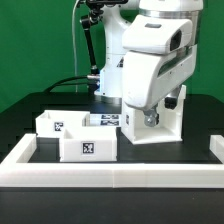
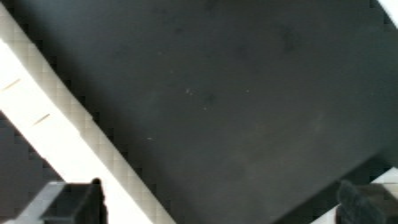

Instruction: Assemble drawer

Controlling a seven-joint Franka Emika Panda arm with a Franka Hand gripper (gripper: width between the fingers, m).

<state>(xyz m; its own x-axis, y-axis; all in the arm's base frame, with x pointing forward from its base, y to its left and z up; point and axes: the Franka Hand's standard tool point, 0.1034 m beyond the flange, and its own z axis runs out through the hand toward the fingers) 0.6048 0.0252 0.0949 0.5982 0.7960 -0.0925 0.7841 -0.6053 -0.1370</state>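
Observation:
The drawer's white housing stands on the black table at the exterior view's right, partly hidden behind my arm. Two white open-topped trays with black-and-white tags sit to its left: one nearer the front, one further back and left. My gripper hangs in front of the housing's left part, above the table. In the wrist view the gripper is open, its two dark fingertips wide apart with black table and part of a white rail between them. A bit of a white drawer part shows at the wrist view's right edge.
A low white rail edges the table along the front and both sides; it crosses the wrist view as a slanted white band. Black cables and the arm's base stand behind the parts, before a green backdrop.

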